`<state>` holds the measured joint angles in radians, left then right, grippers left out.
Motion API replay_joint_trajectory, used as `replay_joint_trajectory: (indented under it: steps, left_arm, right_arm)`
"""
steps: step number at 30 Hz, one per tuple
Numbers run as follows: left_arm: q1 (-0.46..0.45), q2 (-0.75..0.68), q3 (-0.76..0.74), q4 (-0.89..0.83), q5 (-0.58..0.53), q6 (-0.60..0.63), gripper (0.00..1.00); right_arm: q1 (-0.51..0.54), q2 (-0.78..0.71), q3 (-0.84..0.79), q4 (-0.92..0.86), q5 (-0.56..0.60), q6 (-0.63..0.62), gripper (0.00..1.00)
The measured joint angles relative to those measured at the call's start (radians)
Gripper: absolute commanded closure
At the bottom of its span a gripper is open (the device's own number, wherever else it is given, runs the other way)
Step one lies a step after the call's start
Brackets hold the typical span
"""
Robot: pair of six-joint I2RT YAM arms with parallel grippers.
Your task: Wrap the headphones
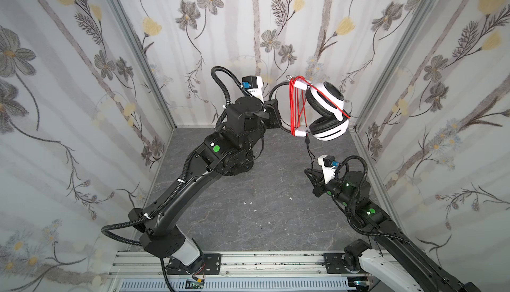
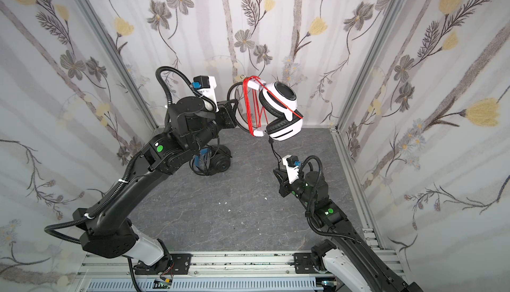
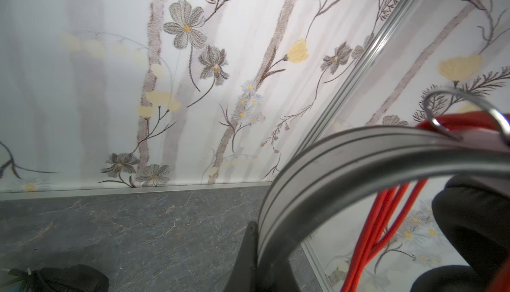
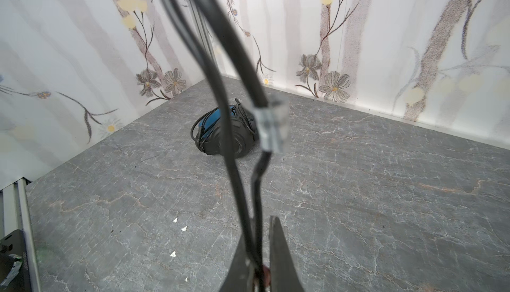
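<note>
My left claw [image 1: 277, 119] is clamping the smooth curved band of the white headset [image 1: 328, 97], holding it aloft over the back edge of the grey marbled tabletop [image 1: 248, 194], with red cord [image 1: 296, 105] looping taut across it. My right claw [image 4: 258, 238] is pinching its thin black lead [image 4: 234, 166]. The round black headset [image 2: 218, 161] is lying near the back left corner.
</note>
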<state>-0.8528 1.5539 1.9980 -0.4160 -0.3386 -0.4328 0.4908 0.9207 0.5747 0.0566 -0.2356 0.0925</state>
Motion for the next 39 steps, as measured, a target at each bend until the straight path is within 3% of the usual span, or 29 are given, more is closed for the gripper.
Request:
replay_joint_trajectory:
  steps: [15, 28, 33, 39]
  left_arm:
    - [0.101, 0.006, -0.063, 0.000, -0.076, -0.042, 1.00]
    - [0.127, 0.137, -0.021, -0.034, -0.126, -0.042, 1.00]
    - [0.128, 0.150, -0.003, -0.058, -0.077, -0.068, 1.00]
    - [0.128, 0.141, 0.029, -0.111, -0.023, -0.133, 1.00]
  right_arm:
    - [0.124, 0.034, 0.050, -0.079, 0.037, -0.037, 1.00]
    - [0.309, 0.143, 0.162, -0.201, 0.077, -0.087, 1.00]
    - [0.292, 0.167, 0.153, -0.223, 0.122, -0.084, 1.00]
    - [0.142, 0.214, 0.135, -0.231, 0.138, -0.047, 1.00]
